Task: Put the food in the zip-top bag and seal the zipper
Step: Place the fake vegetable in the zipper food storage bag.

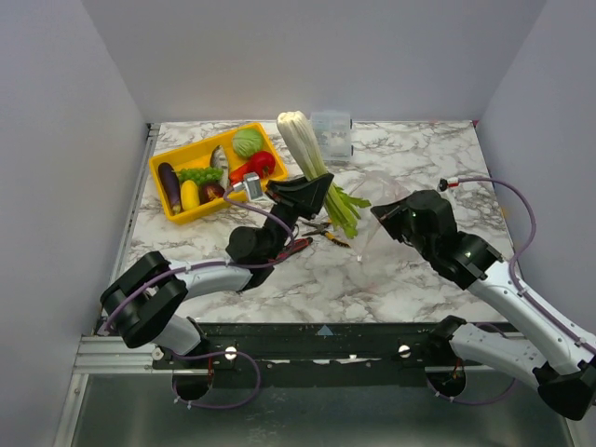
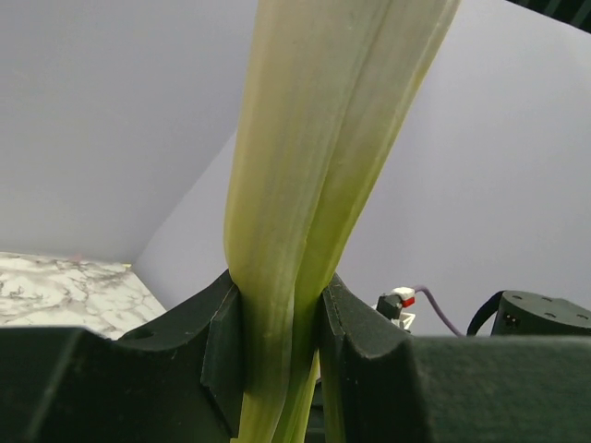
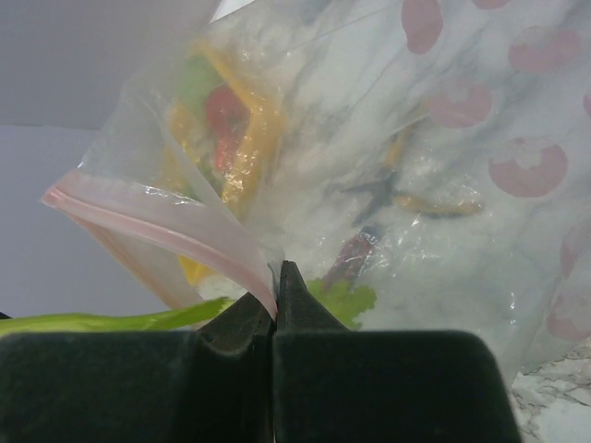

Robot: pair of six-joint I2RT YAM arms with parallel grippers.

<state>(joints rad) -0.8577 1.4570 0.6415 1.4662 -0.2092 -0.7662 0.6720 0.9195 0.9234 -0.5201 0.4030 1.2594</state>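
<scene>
My left gripper is shut on the pale green celery stalk and holds it above the table, leafy end toward the bag. In the left wrist view the celery is clamped between both pads. My right gripper is shut on the mouth edge of the clear zip-top bag. In the right wrist view the bag hangs open, and its pink zipper is pinched at the jaws. Other food lies in the yellow tray: cabbage, tomato, eggplant, grapes, yellow fruit.
A small clear rigid box stands at the back. Yellow-handled pliers and a red-handled tool lie on the marble below the celery. Grey walls close in the table on three sides.
</scene>
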